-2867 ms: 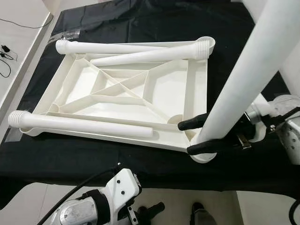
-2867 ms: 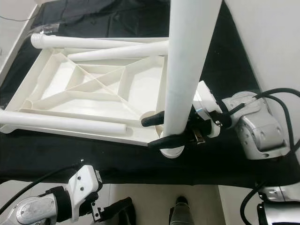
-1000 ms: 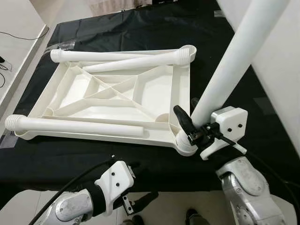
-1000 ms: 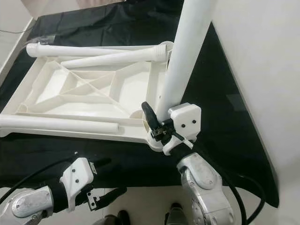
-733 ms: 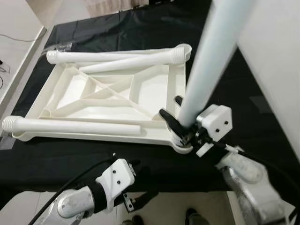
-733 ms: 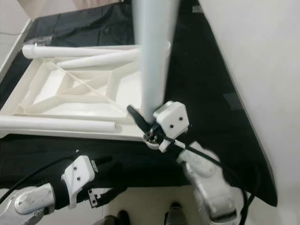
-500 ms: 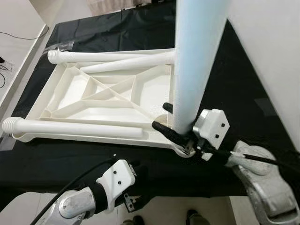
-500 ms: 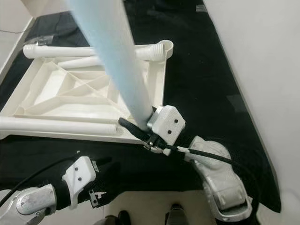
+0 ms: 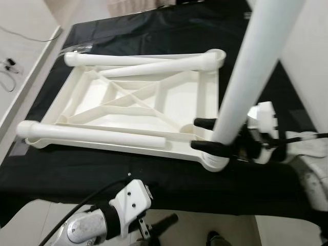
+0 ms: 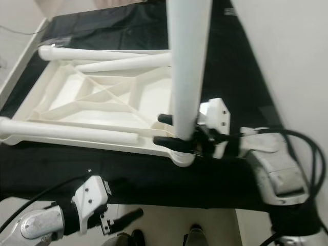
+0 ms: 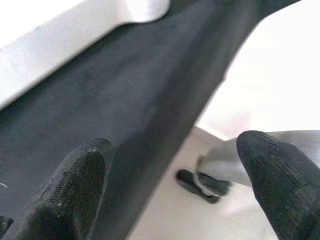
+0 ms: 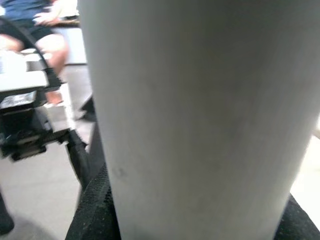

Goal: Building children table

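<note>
White leg (image 9: 241,97) stood upright at the near right corner of the tabletop (image 9: 138,105), clamped between the right gripper (image 9: 211,134) fingers. Tabletop lay upside down on black cloth (image 9: 61,169); three loose legs (image 9: 97,137) rested on it. Left gripper (image 11: 175,185) hung open below the tabletop's near edge, touching nothing.

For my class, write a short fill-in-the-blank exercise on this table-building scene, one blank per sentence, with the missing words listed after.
1. The right gripper has its jaws shut on the upright white ____.
2. The upturned tabletop lies on a ____ cloth.
3. Besides the upright leg, ____ more legs lie flat on the tabletop.
4. The left gripper hangs below the cloth's edge with its jaws ____.

Missing words: leg; black; three; open
</note>
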### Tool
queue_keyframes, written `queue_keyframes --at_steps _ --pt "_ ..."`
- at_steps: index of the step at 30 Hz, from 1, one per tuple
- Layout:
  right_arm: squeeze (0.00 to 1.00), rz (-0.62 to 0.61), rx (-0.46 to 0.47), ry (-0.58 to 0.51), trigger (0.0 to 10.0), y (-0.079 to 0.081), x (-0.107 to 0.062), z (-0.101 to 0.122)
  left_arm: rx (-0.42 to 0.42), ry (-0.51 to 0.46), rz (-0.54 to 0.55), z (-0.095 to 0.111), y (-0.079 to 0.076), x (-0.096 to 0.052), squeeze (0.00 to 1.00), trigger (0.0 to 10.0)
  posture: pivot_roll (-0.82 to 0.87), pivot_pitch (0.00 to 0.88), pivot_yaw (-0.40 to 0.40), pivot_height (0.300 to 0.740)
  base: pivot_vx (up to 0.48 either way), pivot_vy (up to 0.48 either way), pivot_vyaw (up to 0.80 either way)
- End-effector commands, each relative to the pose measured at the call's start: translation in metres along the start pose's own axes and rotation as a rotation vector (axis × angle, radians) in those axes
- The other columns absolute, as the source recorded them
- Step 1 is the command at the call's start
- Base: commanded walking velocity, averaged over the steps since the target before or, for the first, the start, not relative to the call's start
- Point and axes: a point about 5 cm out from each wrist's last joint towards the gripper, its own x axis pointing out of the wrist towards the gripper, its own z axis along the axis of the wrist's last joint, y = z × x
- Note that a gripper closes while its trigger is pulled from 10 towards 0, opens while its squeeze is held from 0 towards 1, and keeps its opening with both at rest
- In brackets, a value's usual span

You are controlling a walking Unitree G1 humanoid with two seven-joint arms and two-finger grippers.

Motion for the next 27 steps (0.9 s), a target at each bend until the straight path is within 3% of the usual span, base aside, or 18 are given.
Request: queue_keyframes --at_steps 1,5,7,8,14,19,27 --pt "0.00 0.082 0.103 0.035 10.0 0.009 -0.001 -0.017 -0.018 0.027 -0.050 -0.004 -0.007 -0.003 0.00 10.0 0.01 0.316 0.158 0.740 0.000 0.000 0.00" --pt "0.00 0.096 0.106 0.035 10.0 0.008 -0.001 -0.017 -0.017 0.029 -0.053 -0.004 -0.007 -0.003 0.00 10.0 0.01 0.322 0.162 0.740 0.000 0.000 0.00" --pt "0.00 0.141 0.108 0.041 10.0 0.010 0.001 -0.019 -0.012 0.033 -0.052 -0.004 -0.007 -0.005 0.00 10.0 0.02 0.332 0.172 0.740 0.000 0.000 0.00" --pt "0.00 0.234 0.107 0.050 10.0 0.012 0.008 -0.020 -0.007 0.039 -0.055 -0.004 -0.007 -0.007 0.00 10.0 0.02 0.341 0.180 0.740 0.000 0.000 0.00" --pt "0.00 0.326 0.083 0.056 10.0 0.010 0.015 -0.019 -0.003 0.039 -0.058 -0.003 -0.008 -0.007 0.00 10.0 0.03 0.356 0.181 0.740 0.000 0.000 0.00" --pt "0.00 0.483 -0.013 0.168 10.0 0.012 0.023 -0.019 -0.004 0.045 -0.042 0.000 -0.011 -0.013 0.00 10.0 0.05 0.394 0.180 0.740 0.000 0.000 0.00" --pt "0.00 0.513 -0.003 0.166 10.0 0.008 0.022 -0.014 -0.016 0.048 -0.044 0.000 -0.013 -0.015 0.00 10.0 0.05 0.404 0.179 0.740 0.000 0.000 0.00"
